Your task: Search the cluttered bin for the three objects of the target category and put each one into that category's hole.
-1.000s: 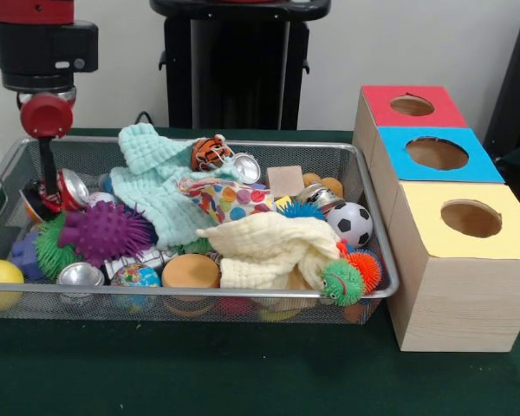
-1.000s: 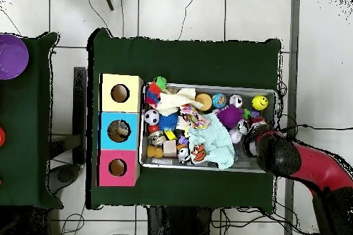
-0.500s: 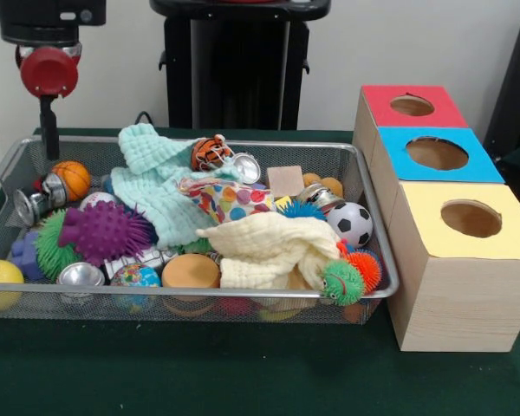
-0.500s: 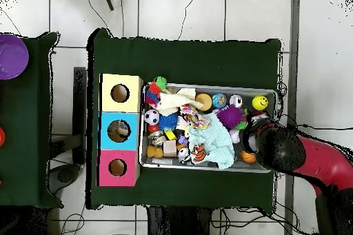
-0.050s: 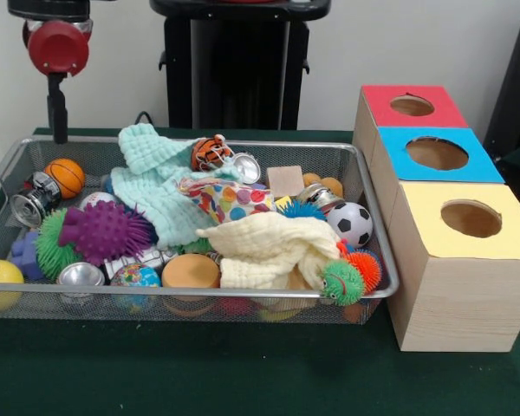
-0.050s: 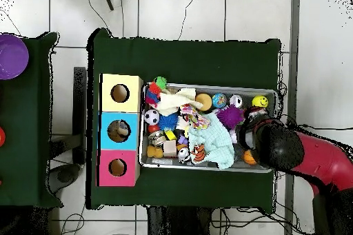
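The claw (image 5: 57, 111) hangs above the far left corner of the wire-mesh bin (image 5: 368, 227), clear of the contents and carrying nothing; only one thin black finger shows below a round red housing, so whether it is spread or closed cannot be told. The bin, of fine silver mesh with a rounded metal rim, sits on the green cloth-covered table (image 5: 199, 373).

Contents at the left end: a small pebbled orange basketball (image 5: 63, 177), a shiny metal can (image 5: 29, 205) lying on its side just beside it, a purple rubber spiky ball (image 5: 106, 231), and a smooth yellow smiley ball (image 5: 0, 279).

Mid-bin: a mint waffle-weave cloth (image 5: 156, 186) and a cream cloth (image 5: 269, 247), both crumpled over other items. A glossy soccer ball (image 5: 353, 223) lies toward the right end.

Beside the bin stand three wooden boxes, each with a round hole: red top (image 5: 411, 105), blue top (image 5: 437, 153), yellow top (image 5: 468, 218). The overhead view suggests an object inside the blue box, though it is indistinct.
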### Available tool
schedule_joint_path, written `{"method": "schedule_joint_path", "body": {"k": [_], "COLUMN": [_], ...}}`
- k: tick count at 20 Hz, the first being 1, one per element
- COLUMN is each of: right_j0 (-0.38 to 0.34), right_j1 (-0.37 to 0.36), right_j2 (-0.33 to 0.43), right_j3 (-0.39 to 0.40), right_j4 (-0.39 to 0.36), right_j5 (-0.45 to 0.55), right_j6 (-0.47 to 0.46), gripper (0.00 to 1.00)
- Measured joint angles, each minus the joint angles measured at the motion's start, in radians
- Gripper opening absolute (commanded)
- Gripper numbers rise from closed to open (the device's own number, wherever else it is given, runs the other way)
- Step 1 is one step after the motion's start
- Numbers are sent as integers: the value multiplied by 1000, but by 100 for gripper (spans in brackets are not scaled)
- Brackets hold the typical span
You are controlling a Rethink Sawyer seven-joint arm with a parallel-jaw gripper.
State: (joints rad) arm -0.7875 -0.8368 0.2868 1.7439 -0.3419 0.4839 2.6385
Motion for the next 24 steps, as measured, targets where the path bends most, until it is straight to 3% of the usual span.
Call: {"method": "schedule_joint_path", "body": {"k": [11, 18, 24], "right_j0": [70, 142, 157], "right_j1": [41, 102, 182], "right_j2": [-57, -97, -114], "right_j3": [51, 94, 95], "right_j4": [57, 124, 152], "right_j5": [-37, -126, -222], "right_j6": [0, 0, 0], "gripper": [100, 100, 100]}}
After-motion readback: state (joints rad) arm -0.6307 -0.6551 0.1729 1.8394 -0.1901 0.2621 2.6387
